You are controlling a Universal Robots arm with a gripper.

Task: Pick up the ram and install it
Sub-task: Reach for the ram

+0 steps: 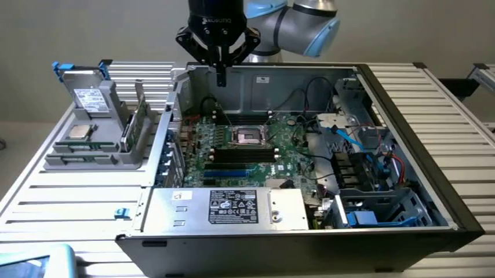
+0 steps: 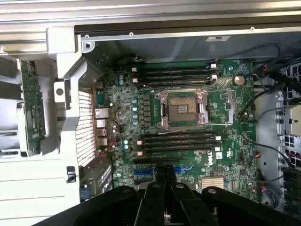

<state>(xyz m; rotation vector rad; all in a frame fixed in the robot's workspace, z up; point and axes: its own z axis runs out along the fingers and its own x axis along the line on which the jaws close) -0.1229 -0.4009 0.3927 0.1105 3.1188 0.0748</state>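
Well, the gripper [image 1: 222,80] (closed, empty) hangs apart from the ram [image 1: 133,131].

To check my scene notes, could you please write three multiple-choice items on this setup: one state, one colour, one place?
1. How is the gripper? A. open wide B. shut, empty C. shut on a screwdriver
2. What colour is the motherboard? A. red B. green C. white
3. Where is the ram? A. in the gripper B. in a motherboard slot C. on edge in the grey holder beside the case
Answers: 1 B, it is closed with nothing in it; 2 B, the board is plainly green; 3 C, the stick stands in the holder outside the case.
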